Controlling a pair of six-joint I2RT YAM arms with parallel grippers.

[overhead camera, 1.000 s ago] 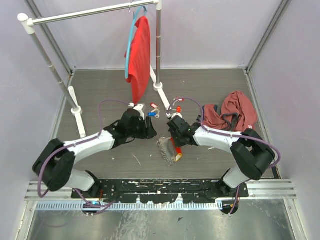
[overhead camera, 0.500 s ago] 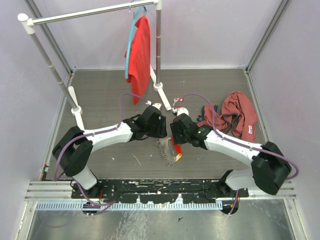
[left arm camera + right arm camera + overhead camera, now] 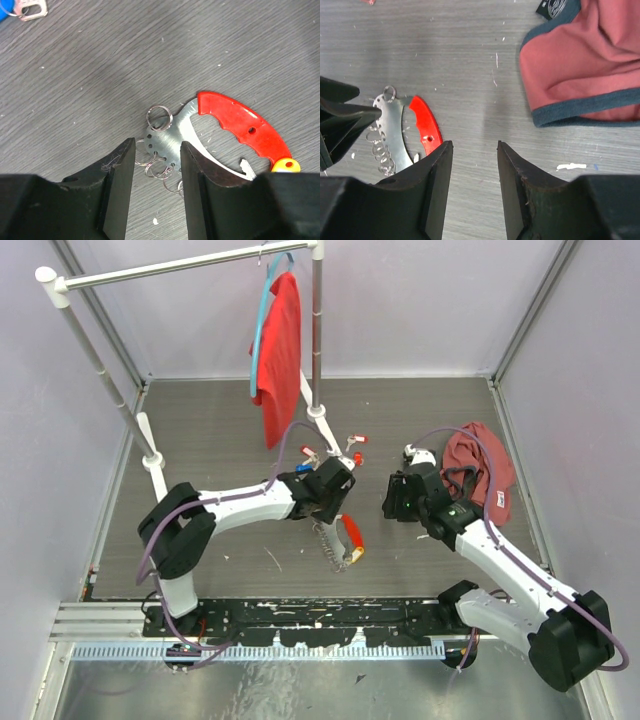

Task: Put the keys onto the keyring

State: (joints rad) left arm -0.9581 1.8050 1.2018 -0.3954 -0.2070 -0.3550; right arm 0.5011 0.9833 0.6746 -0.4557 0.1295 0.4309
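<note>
the keyring [image 3: 167,137] lay flat on the table [image 3: 220,430], near the middle, with its red grip toward the right and small rings along the steel plate. the keys [image 3: 305,452] lay loose on the far side of it, apart from it. a blue-tagged key [image 3: 22,7] showed in the left wrist view. i saw the left gripper [image 3: 157,147] open, its jaws straddling the plate's ringed edge; i could not tell whether they touched it. the right gripper [image 3: 475,147] stood open and empty, right of the keyring. a pink garment [image 3: 600,60] lay further right. a red shirt [image 3: 280,350] hung on the rack [image 3: 180,265] at the far side.
</note>
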